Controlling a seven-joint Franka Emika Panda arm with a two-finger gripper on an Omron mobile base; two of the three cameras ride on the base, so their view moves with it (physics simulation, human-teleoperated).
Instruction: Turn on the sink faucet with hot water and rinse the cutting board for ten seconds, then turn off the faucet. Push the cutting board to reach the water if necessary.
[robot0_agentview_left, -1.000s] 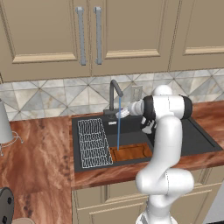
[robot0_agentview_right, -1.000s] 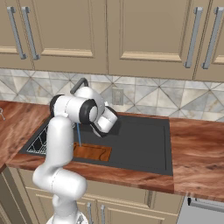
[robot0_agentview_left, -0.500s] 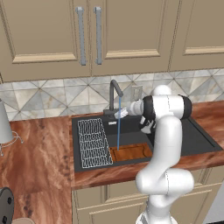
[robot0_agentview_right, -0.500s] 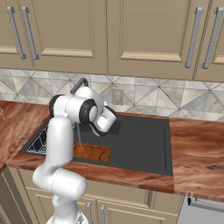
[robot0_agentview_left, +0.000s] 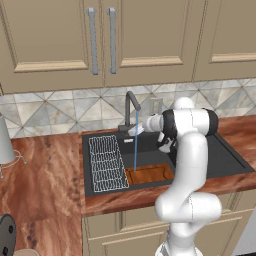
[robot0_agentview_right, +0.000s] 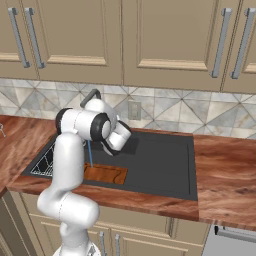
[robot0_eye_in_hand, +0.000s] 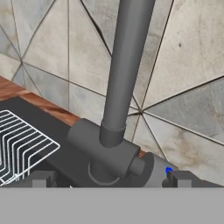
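Observation:
The dark grey sink faucet (robot0_agentview_left: 131, 107) stands at the back rim of the black sink (robot0_agentview_left: 227, 156). Water (robot0_agentview_left: 135, 150) falls from it in a thin blue stream onto the left end of the reddish-brown cutting board (robot0_agentview_left: 150, 174), which lies flat by the sink's front wall. My gripper (robot0_agentview_left: 138, 130) is at the faucet's base. In the hand view the faucet (robot0_eye_in_hand: 124, 78) rises straight ahead. Its small base lever (robot0_eye_in_hand: 136, 166) sits between my spread fingertips (robot0_eye_in_hand: 41, 178), and the gripper (robot0_eye_in_hand: 111, 179) is open. The board (robot0_agentview_right: 104, 174) and the water (robot0_agentview_right: 90, 155) also show in the right base view.
A white wire rack (robot0_agentview_left: 106, 162) lies in the sink's left part, beside the board. Wood-grain countertop (robot0_agentview_left: 40, 180) flanks the sink on both sides. A white object (robot0_agentview_left: 4, 141) stands at the far left. The tiled wall with an outlet (robot0_agentview_left: 156, 106) is behind the faucet.
My hand has edged a little left, closer to the faucet's base. The water keeps running and the cutting board has not moved.

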